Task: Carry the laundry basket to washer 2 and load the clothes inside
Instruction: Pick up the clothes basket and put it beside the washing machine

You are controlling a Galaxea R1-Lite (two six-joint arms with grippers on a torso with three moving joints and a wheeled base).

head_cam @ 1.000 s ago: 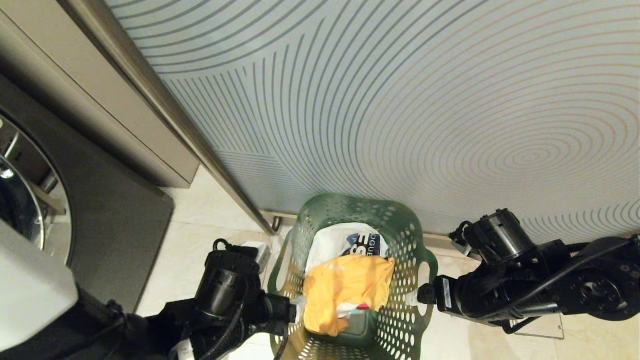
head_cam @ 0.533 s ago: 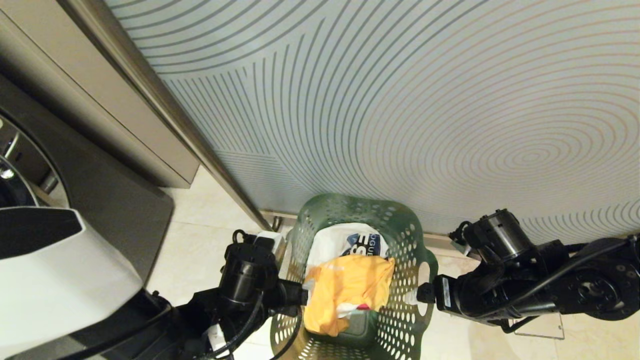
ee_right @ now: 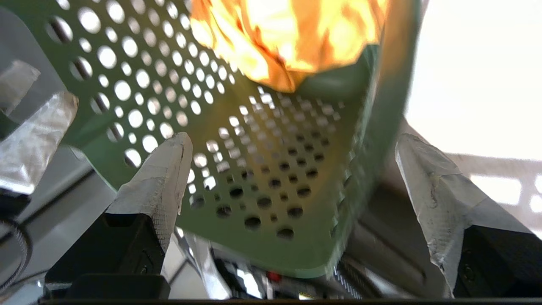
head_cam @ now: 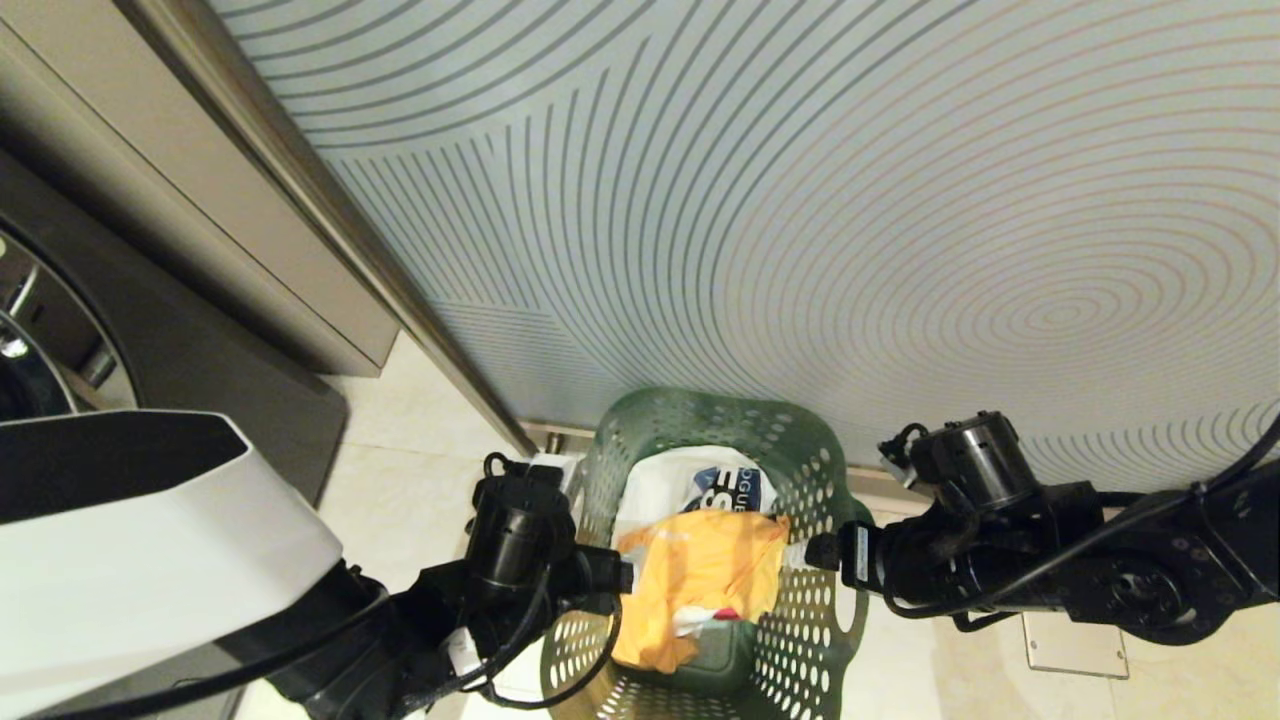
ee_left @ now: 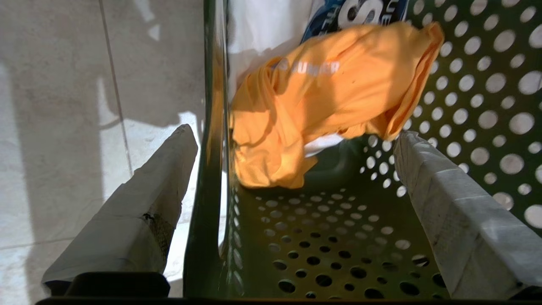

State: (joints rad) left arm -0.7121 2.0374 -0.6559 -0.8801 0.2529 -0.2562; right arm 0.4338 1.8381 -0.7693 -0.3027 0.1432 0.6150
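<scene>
The dark green perforated laundry basket (head_cam: 700, 402) stands on the tiled floor against a patterned wall. It holds the clothes: a yellow garment (head_cam: 700, 575) on top of a white one with a blue print (head_cam: 672, 482). My left gripper (head_cam: 622, 578) is open at the basket's left rim. In the left wrist view it (ee_left: 294, 131) straddles the basket wall (ee_left: 205, 237), with one finger outside and one inside. My right gripper (head_cam: 803, 552) is open at the right rim, and its fingers (ee_right: 165, 169) sit on either side of that wall (ee_right: 372, 140).
A dark grey front-load washer (head_cam: 210, 400) with a chrome door rim (head_cam: 20, 345) stands at the left. No number shows on it, so I cannot tell if it is washer 2. A beige cabinet (head_cam: 200, 230) is behind it, and a metal floor plate (head_cam: 1075, 650) lies at the right.
My left arm has swung in from the lower left until its fingers reach over the basket's left rim. The right gripper has slid left over the right rim. The basket has stayed put.
</scene>
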